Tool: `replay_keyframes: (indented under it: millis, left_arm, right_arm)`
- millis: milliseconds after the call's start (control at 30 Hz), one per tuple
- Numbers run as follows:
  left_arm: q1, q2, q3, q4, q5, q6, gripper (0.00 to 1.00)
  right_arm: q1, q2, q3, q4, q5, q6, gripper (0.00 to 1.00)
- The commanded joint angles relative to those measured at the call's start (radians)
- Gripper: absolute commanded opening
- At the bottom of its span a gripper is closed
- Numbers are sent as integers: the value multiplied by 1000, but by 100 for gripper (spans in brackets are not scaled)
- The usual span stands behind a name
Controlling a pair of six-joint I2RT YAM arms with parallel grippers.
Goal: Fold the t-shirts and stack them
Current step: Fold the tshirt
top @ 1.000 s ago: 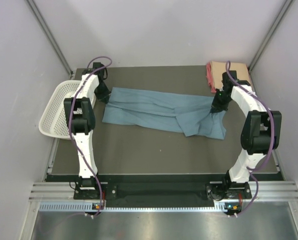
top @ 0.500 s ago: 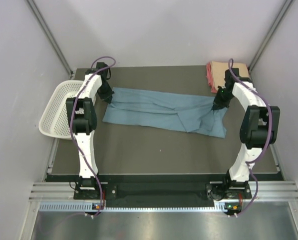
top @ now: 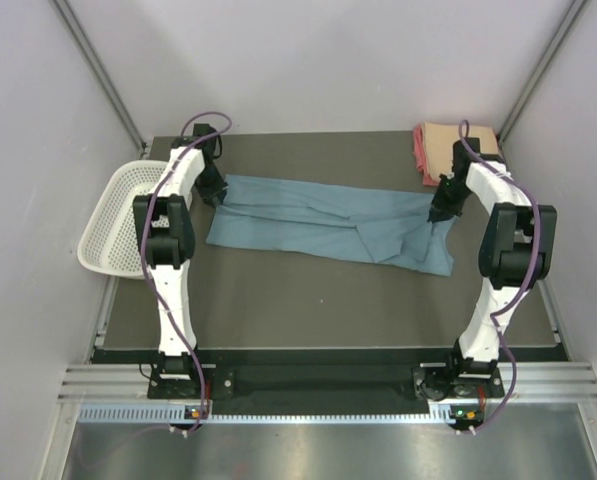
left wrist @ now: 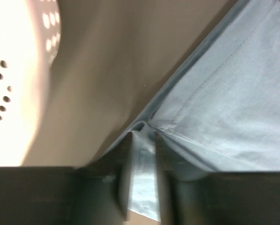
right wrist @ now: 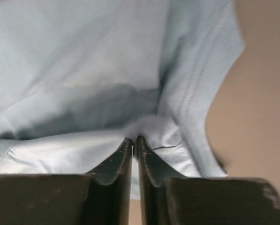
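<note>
The blue-grey t-shirt (top: 323,222) lies stretched across the dark table, folded lengthwise. My left gripper (top: 218,196) is opening at its left end; in the left wrist view the cloth (left wrist: 224,98) sits between my parting fingers (left wrist: 143,140). My right gripper (top: 438,215) is just starting to open at its right end; in the right wrist view a fold of the shirt (right wrist: 97,70) is at the fingertips (right wrist: 135,139). The folded peach shirt (top: 465,140) lies on the folded pink-red shirt (top: 421,158) at the back right corner.
A white mesh basket (top: 115,217) hangs off the table's left edge; its wall shows in the left wrist view (left wrist: 13,79). Grey walls enclose the table (top: 318,300) on three sides.
Both grippers have started to open at the shirt's ends. The shirt's ends lie about where they were.
</note>
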Motion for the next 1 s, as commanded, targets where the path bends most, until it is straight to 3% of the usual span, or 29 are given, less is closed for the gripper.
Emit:
replay_keyframes:
  millis: [0,67,100,200,400,533,633,967]
  left_arm:
    - [2,-48,40,-29,-54,-2,33]
    - [-2,-89,29,-30,-62,10,44]
    - [-7,-104,14,-35,-69,13,47]
    - [-25,-185,-49,-27,-83,32,52]
    - [-97,-354,-223,2,-27,78,55]
    - [-107,-469,-409,98,130,63,56]
    - [-105,-494,-511,123,174,58,57]
    - [-71,-488,-623,169,280,3,59]
  right_arm:
    - [-52,23,78,-4,70,-24,15]
    - [-63,34,129,-30,99,-48,25]
    - [-64,42,143,-57,103,-59,38]
    - [-73,10,155,-81,168,-97,53]
    - [-112,-200,-78,-50,52,-73,64]
    - [-188,-323,-352,48,-135,-13,66]
    - [-213,-391,-472,79,-159,-12,66]
    - [-262,-413,-612,157,-194,-51,65]
